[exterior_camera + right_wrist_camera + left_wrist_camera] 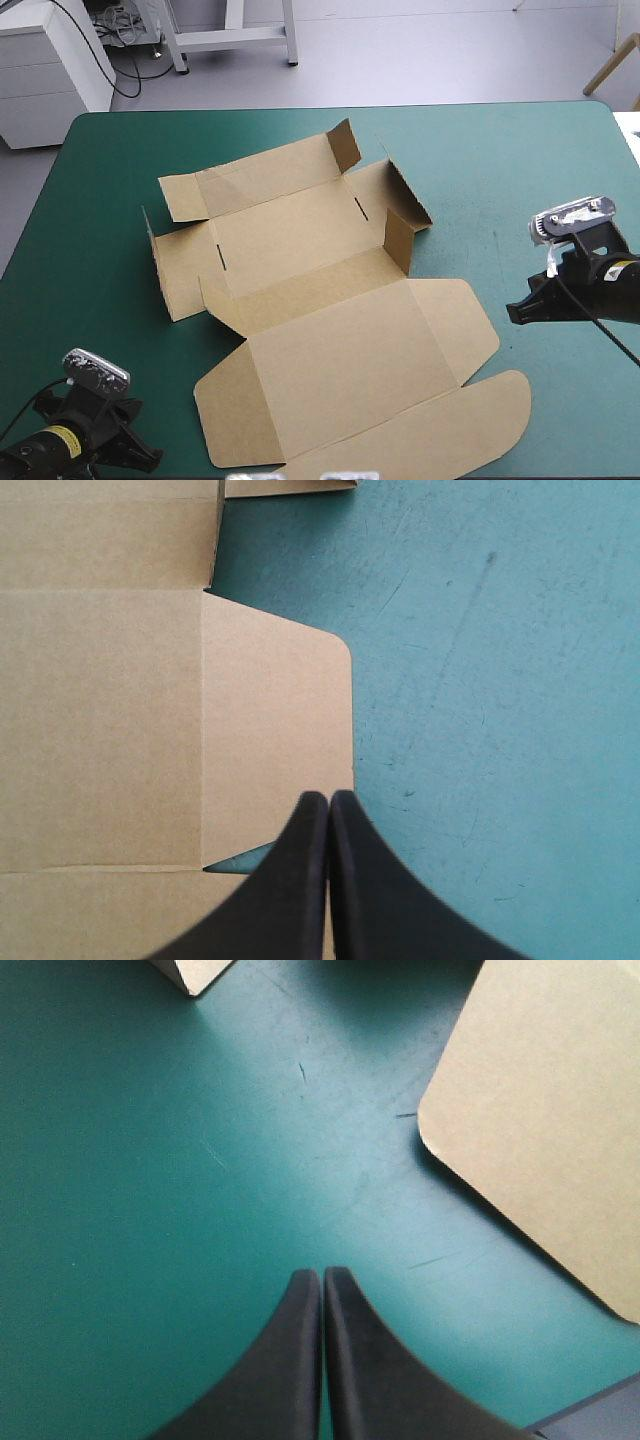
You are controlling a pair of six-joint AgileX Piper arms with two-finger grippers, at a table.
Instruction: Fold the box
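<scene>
the box [340,350] lies mostly flat at the middle of the desk [110,170], only its far flaps [345,147] partly raised, so nearly all folding seems undone; the left gripper [322,1274] and right gripper [329,797] hold nothing, jaws together.

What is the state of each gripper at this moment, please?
Left gripper: shut, holding nothing, over the bare teal-green cover.
Right gripper: shut, holding nothing, at the edge of the brown box.
</scene>
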